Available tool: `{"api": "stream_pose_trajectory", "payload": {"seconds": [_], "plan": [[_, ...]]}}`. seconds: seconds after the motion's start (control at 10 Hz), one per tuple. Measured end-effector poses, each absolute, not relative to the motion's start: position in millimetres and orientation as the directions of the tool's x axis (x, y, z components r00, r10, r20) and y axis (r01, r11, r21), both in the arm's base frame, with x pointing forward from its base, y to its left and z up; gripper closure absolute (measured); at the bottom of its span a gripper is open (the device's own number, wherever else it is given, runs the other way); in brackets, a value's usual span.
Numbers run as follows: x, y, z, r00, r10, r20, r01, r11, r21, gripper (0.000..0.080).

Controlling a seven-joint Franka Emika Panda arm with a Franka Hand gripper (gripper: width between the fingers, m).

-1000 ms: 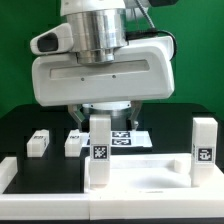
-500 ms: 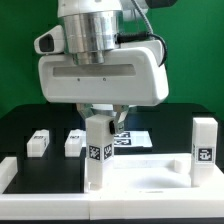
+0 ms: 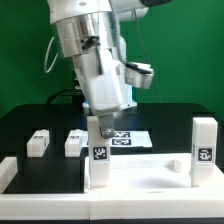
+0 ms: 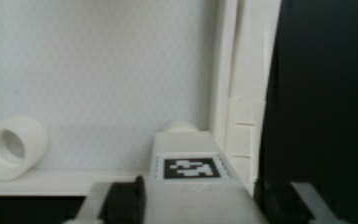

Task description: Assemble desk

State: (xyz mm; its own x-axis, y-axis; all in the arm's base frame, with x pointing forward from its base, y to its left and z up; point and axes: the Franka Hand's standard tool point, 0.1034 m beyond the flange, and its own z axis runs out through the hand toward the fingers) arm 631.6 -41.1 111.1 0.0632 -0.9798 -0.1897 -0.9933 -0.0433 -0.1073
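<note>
The white desk tabletop (image 3: 150, 178) lies rim-up at the front of the black table. One tagged leg (image 3: 100, 152) stands upright at its corner on the exterior view's left. My gripper (image 3: 104, 122) is shut on the top of this leg from above, with the wrist turned. In the wrist view the leg (image 4: 197, 160) sits between my fingers (image 4: 130, 202), over the tabletop (image 4: 87, 70), beside a round socket (image 4: 2, 148). A second leg (image 3: 203, 145) stands upright at the right corner. Two more legs (image 3: 38, 142) (image 3: 73, 143) lie loose on the table behind.
The marker board (image 3: 128, 138) lies flat on the table behind the tabletop, partly hidden by the held leg. White rails (image 3: 8, 172) edge the black table. A green backdrop stands behind the arm.
My hand has turned about its vertical axis on the leg, from broadside to the camera to edge-on. The leg stays upright at the same corner.
</note>
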Motion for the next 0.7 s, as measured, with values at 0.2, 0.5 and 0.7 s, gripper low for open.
{"api": "stream_pose_trajectory", "payload": {"seconds": [0.2,0.5,0.7], "plan": [[631.5,-39.3,111.0,0.074,-0.979,-0.189,-0.993,-0.054,-0.108,0.0506],[629.3,-40.2,110.6,0.502,-0.857,-0.116,-0.862,-0.486,-0.142,0.0239],[628.3,-40.0,110.5,0.656,-0.750,-0.084,-0.752,-0.641,-0.155,0.0178]]}}
